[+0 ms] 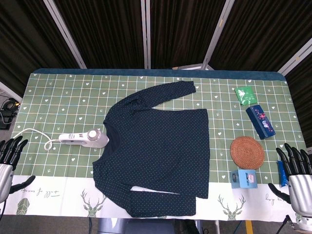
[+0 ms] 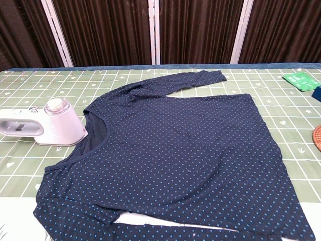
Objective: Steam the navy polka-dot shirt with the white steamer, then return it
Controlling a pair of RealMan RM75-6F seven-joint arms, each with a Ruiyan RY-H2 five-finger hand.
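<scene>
The navy polka-dot shirt (image 1: 155,151) (image 2: 175,150) lies flat in the middle of the green patterned tablecloth (image 1: 63,97), collar to the left, one sleeve stretched to the back and the other folded along the front edge. The white steamer (image 1: 84,139) (image 2: 47,125) stands upright just left of the collar, its cord (image 1: 30,132) looping off to the left. My left hand (image 1: 9,153) hovers at the table's front left corner with fingers spread, holding nothing. My right hand (image 1: 295,168) hovers at the front right corner, fingers spread too. Neither hand shows in the chest view.
Right of the shirt sit a round woven coaster (image 1: 247,152), a small blue box (image 1: 243,178), a dark blue patterned case (image 1: 260,122) and a green packet (image 1: 245,94) (image 2: 297,80). A blue item (image 1: 281,173) lies beside my right hand.
</scene>
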